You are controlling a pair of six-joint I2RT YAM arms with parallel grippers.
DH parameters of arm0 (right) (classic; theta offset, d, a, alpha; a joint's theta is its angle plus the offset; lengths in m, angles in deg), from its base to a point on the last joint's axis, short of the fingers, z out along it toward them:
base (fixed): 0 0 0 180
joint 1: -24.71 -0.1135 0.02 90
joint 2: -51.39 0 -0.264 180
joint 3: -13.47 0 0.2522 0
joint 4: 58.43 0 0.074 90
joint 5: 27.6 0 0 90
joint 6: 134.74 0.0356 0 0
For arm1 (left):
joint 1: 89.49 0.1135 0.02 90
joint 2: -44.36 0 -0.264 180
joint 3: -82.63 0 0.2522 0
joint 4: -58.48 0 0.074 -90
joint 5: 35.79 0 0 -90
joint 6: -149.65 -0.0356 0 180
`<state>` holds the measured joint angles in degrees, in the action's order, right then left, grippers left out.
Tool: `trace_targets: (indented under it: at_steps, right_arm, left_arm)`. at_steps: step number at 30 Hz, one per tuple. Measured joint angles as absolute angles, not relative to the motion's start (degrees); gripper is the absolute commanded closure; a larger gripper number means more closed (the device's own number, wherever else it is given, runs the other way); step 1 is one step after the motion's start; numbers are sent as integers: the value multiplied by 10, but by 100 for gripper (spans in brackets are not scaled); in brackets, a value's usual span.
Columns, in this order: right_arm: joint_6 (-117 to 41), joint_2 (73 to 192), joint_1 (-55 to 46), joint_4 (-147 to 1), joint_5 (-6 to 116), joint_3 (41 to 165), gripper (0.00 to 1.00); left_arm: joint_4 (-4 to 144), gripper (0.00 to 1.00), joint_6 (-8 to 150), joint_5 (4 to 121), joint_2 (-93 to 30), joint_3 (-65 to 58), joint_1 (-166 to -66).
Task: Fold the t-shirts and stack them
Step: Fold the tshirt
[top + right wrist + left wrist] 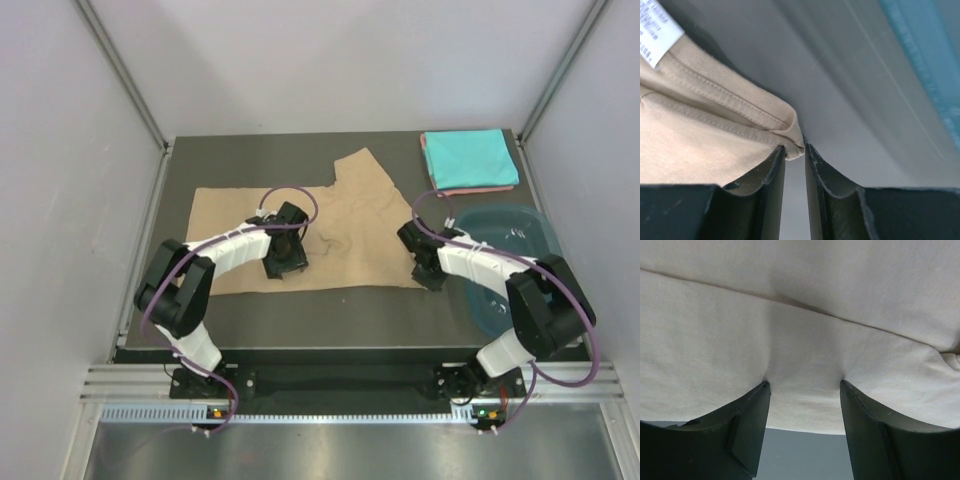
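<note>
The tan t-shirt (345, 215) lies spread flat across the middle of the table. My left gripper (282, 266) is open at its near edge, and its fingertips press on the cloth (800, 315) with the edge between them (804, 385). My right gripper (428, 276) is shut on the shirt's near right corner, and the stitched hem (740, 112) is pinched at the tips (795, 148). The folded turquoise t-shirt (468, 156) lies on the folded salmon-pink one (490, 188) at the far right corner.
A dark teal plastic tub (505, 262) stands at the right edge, beneath my right arm; its rim also shows in the right wrist view (920, 45). A white care label (655, 30) is on the tan shirt. Grey walls enclose the table.
</note>
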<state>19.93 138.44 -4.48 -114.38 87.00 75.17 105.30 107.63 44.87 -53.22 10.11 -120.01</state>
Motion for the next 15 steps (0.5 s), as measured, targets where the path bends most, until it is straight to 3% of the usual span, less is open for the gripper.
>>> trace_targets:
  at_steps: [8, 14, 15]
  right_arm:
    - [174, 1364, -44, -1133, 902, 741, 93]
    - [152, 1363, -44, -1129, 912, 737, 92]
    - [148, 1364, -44, -1128, 912, 737, 87]
  left_arm:
    - [1059, 36, 1080, 425, -538, 95, -1204]
    - [1068, 35, 1080, 412, -546, 86, -1204]
    - [1068, 35, 1081, 411, -546, 86, -1204]
